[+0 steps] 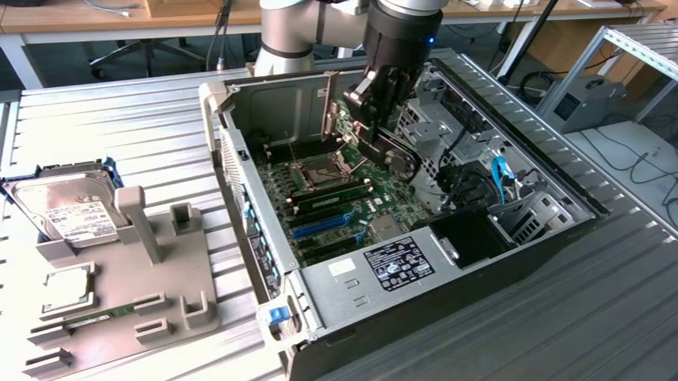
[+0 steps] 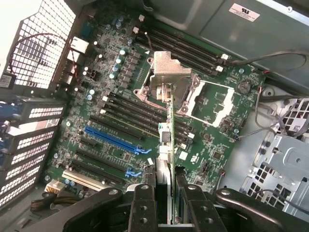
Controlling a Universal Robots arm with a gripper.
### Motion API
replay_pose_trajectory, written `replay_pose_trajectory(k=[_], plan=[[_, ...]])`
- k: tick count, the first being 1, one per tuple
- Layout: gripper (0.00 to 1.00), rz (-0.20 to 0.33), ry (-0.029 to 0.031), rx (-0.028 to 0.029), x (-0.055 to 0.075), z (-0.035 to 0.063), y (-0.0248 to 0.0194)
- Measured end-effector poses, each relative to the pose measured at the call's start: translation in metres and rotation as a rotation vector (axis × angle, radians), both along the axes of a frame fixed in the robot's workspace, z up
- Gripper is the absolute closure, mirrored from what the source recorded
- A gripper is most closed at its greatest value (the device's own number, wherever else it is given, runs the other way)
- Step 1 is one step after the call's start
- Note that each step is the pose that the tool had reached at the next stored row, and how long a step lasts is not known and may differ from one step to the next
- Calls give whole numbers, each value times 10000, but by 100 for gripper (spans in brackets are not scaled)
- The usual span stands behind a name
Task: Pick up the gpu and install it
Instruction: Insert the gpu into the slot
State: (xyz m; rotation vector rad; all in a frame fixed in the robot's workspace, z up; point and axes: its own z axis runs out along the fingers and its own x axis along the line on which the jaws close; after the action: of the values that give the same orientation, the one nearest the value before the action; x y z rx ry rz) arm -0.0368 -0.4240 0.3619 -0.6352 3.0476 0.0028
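Task item: the gpu (image 1: 394,159), a slim flat dark card with a black fan shroud on one face and a silvery metal bracket at one end. It sits inside the open grey metal computer case (image 1: 317,294), which lies on its side on the ribbed metal desk (image 1: 138,119).

End effector (image 1: 369,127): closed on the gpu. In the wrist view the card runs edge-on between the two black fingers (image 2: 145,205), bracket end farthest from them, and the end effector (image 2: 171,212) holds it near its middle.

Position: the gpu hangs over the green motherboard (image 2: 96,96). In the wrist view its bracket overlaps the silver processor socket frame (image 2: 212,104), off to one side of the long blue expansion slot (image 2: 113,140).

Progress: the pick-up is done. Installation is not; the expansion slots visible on the board are empty, and the card appears to be clear of them, though its exact height above the board cannot be judged.

Other items: the grey moulded parts fixture (image 1: 159,302) on the desk carries a silver hard drive with a white label (image 1: 69,210).
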Motion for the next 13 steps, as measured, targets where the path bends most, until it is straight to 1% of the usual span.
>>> replay_pose_trajectory(k=[13], plan=[[74,250,0,0,0,-1,0]])
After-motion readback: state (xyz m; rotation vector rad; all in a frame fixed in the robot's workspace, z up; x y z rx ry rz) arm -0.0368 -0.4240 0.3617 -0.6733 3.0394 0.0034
